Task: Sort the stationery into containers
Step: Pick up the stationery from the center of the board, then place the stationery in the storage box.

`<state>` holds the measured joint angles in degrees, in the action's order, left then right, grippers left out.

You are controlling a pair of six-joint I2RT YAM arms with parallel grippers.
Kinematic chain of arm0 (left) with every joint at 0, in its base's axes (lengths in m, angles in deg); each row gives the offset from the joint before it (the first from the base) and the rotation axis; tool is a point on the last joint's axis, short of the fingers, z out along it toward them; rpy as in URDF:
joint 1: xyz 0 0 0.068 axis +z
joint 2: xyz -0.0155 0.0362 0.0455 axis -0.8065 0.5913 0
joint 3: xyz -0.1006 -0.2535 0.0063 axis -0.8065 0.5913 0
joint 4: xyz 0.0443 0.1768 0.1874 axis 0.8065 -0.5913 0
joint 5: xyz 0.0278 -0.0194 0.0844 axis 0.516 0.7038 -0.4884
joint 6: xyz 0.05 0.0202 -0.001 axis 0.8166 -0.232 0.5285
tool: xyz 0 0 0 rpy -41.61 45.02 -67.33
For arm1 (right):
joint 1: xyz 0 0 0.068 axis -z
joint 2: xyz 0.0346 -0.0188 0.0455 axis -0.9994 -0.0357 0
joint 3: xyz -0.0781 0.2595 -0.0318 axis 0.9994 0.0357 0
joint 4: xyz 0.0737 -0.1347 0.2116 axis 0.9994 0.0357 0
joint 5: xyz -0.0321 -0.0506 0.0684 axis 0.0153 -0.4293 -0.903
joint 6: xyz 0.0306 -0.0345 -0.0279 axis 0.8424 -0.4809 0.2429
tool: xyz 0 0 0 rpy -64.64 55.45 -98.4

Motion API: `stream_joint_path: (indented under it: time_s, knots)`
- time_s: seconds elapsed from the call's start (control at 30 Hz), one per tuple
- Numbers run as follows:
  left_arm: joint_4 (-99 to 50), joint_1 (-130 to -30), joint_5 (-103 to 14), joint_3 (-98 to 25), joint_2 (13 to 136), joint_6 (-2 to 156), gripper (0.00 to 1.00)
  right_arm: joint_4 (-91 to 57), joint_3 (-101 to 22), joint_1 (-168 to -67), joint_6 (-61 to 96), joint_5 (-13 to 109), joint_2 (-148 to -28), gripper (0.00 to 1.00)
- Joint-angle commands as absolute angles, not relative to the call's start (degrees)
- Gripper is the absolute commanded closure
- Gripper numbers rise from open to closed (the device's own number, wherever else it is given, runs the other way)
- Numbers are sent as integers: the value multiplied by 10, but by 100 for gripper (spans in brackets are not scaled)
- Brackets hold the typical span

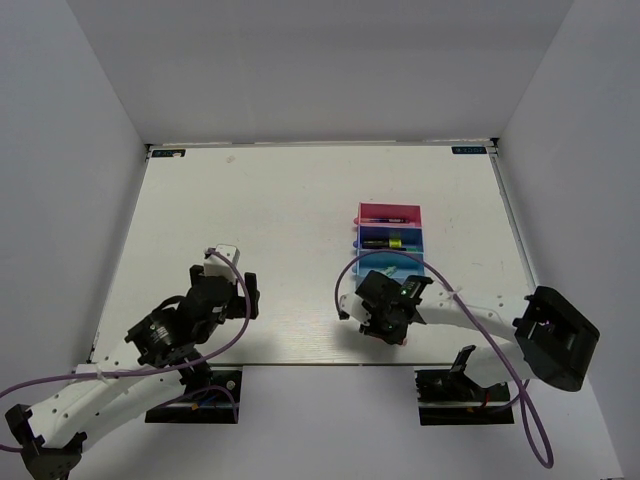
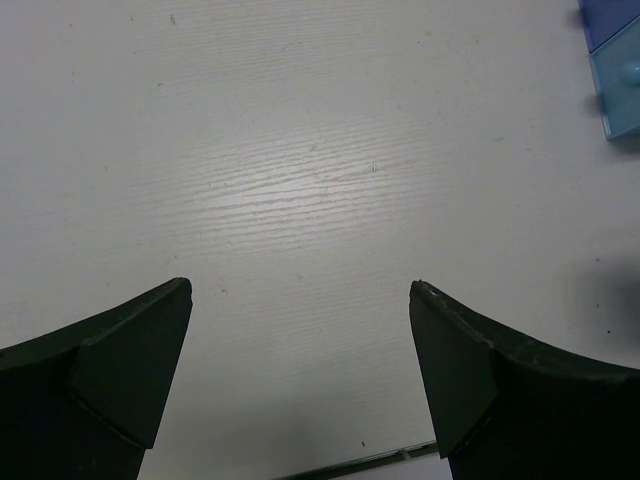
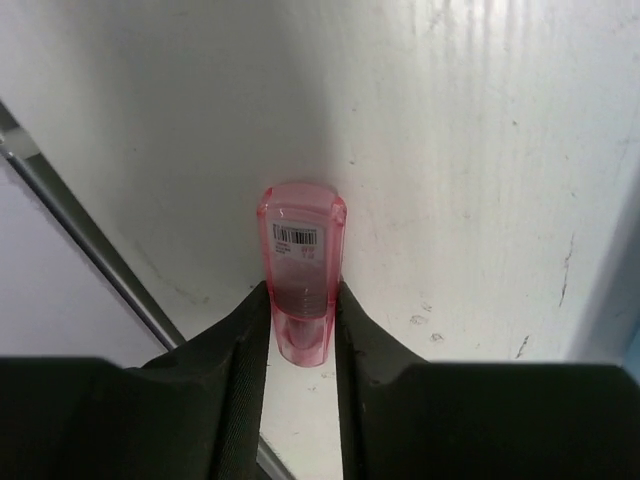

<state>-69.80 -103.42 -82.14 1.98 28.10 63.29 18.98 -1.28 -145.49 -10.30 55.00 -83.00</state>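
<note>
Clip (image 3: 301, 245), translucent pink plastic, in right tool (image 3: 300, 295)

A white barcode label (image 3: 296, 236) sits on the pink clip (image 3: 302, 300), on the part that juts just past the fingertips of the right end effector (image 3: 300, 296) gripping it. The small print under the bars is too fine to read. Two blue stickers (image 1: 468, 150) at the desk (image 1: 280, 200) corners, far beyond that end effector, are illegible.
</note>
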Motion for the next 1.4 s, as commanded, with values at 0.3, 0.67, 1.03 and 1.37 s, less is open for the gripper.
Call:
stream_joint_path:
  time_s: [0.3, 0.67, 1.03, 1.37]
  knots:
    - [-694, -1033, -818, 23, 294, 631, 0, 232, -90, -1469, -221, 518, -721, 100]
    - [-687, -1032, -807, 16, 310, 632, 0, 90, -137, -1439, -397, 797, -683, 100]
    - [-677, -1032, -795, 17, 327, 638, 0, 105, -156, -1347, -459, 686, -736, 100]
    - [-671, -1032, -788, 26, 331, 636, 0, 149, -173, -1291, -434, 611, -780, 73]
